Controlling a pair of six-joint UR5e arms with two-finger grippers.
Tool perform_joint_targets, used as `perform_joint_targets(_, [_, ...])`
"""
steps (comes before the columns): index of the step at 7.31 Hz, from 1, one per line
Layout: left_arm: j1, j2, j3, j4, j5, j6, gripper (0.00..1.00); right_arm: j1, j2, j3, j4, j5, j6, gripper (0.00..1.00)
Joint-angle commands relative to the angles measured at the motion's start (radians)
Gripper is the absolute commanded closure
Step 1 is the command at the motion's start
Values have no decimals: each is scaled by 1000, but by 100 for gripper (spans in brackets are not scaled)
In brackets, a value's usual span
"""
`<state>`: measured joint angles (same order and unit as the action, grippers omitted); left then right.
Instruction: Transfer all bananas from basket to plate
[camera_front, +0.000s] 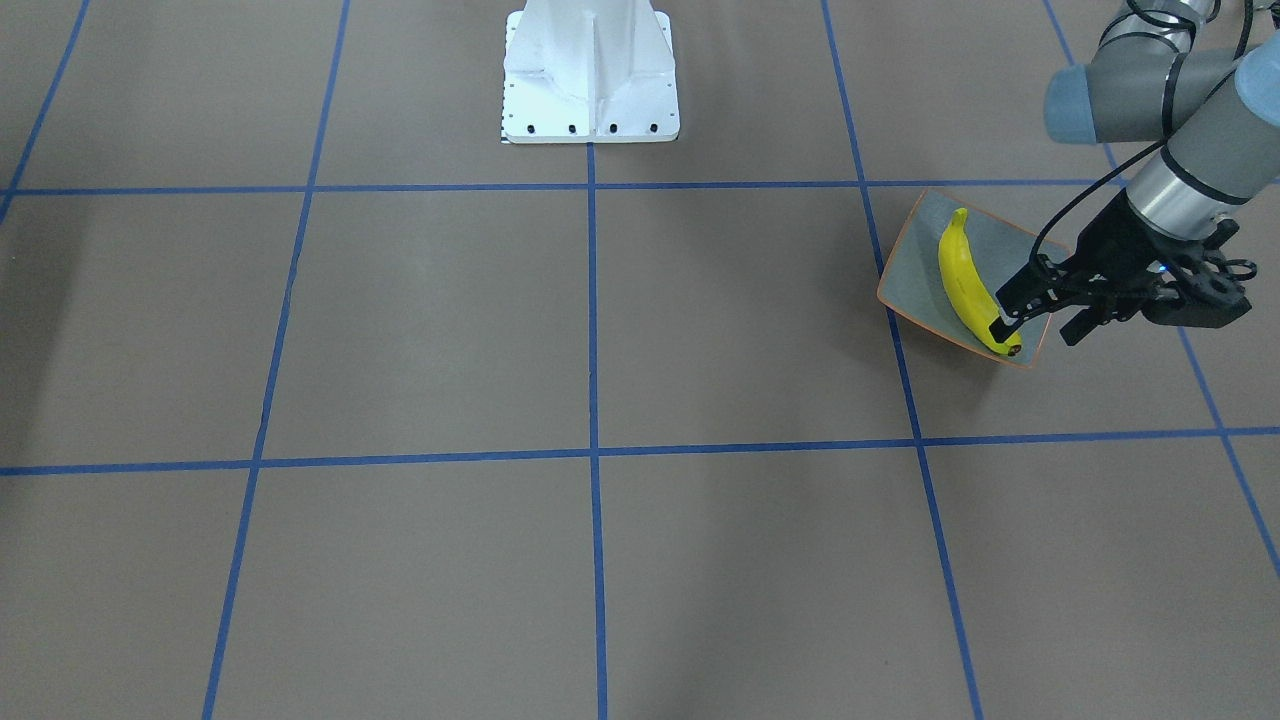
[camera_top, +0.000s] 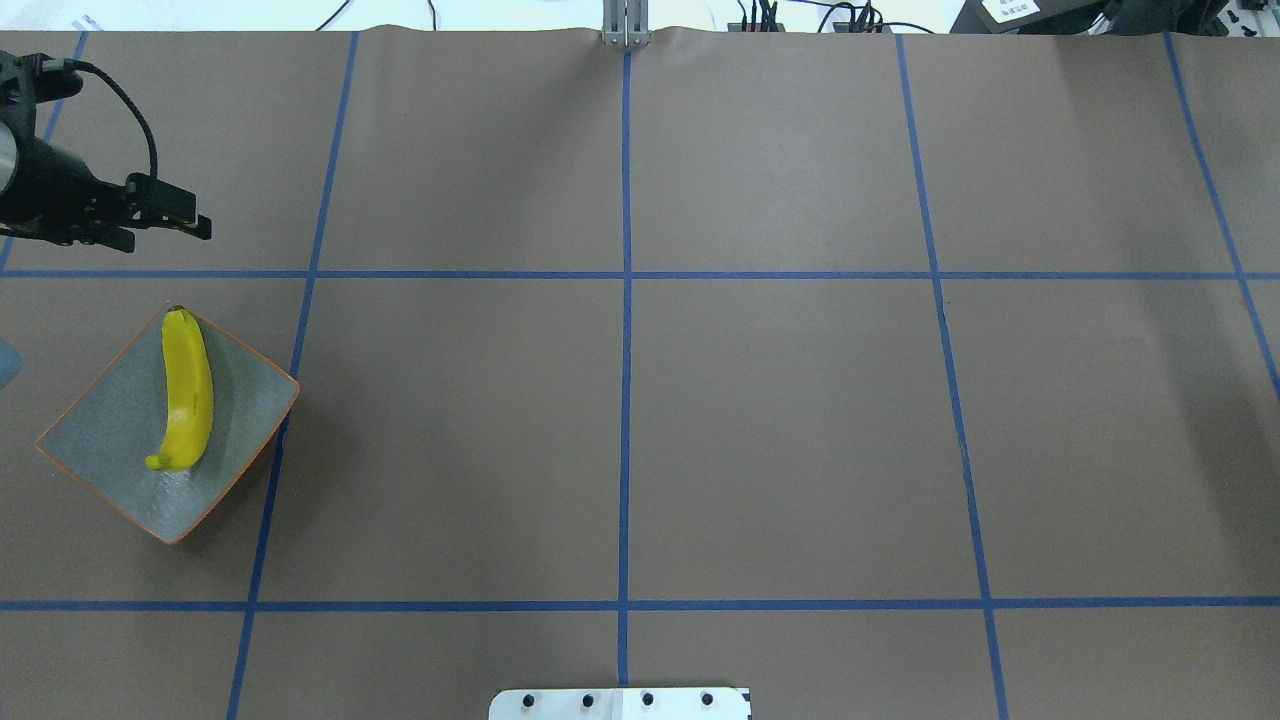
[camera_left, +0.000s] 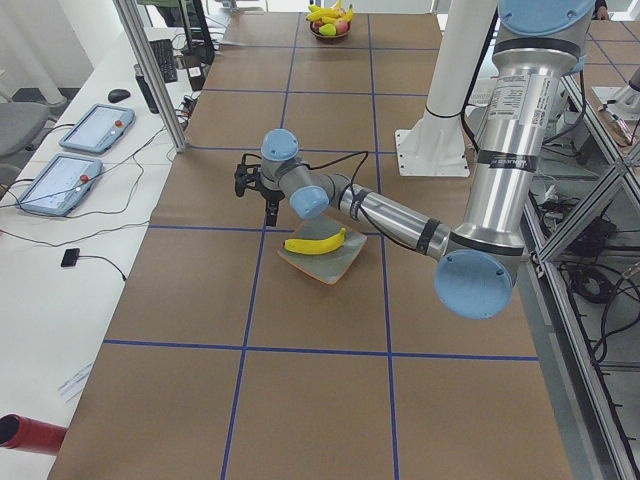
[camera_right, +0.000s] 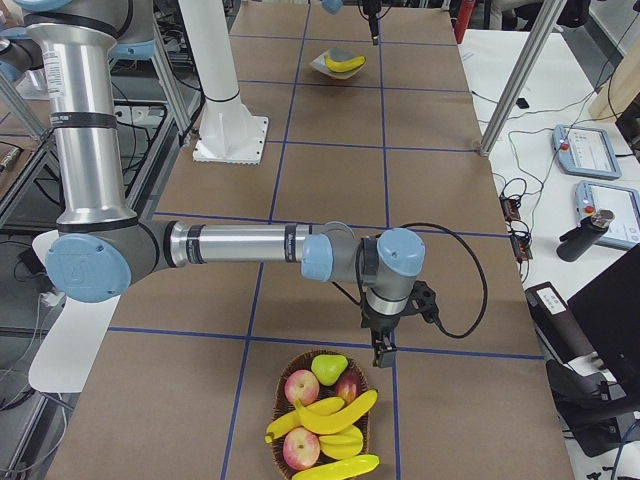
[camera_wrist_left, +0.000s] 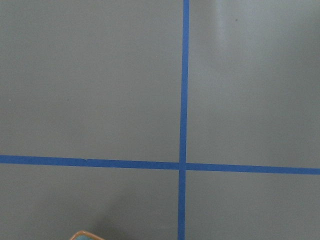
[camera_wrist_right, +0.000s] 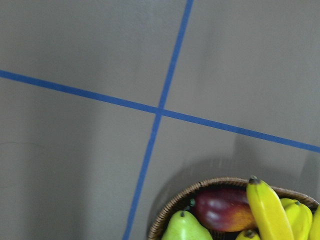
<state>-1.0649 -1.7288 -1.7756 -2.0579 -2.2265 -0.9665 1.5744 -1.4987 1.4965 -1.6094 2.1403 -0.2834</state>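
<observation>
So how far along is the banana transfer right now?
Done: one banana lies on the plate. In hand: no banana shows in either gripper; the left gripper hangs open just past the plate, and the right gripper hovers by the basket rim. Left: the other bananas, at least four, lie in the basket.

left claw (camera_front: 1037, 330) with fingers parted, right claw (camera_right: 382, 352) pointing down.

One banana (camera_left: 315, 242) lies on the plate (camera_left: 322, 264); the fruit basket (camera_left: 330, 24) stands well apart.
</observation>
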Motion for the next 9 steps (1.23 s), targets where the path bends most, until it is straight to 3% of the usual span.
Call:
perform_joint_targets(1, [0, -2, 2, 1, 4, 0, 0, 3, 6, -233, 246, -36, -10, 0])
perform_joint_targets(9, [8, -28, 24, 1, 7, 0, 0, -14, -6, -292, 243, -14, -8, 4])
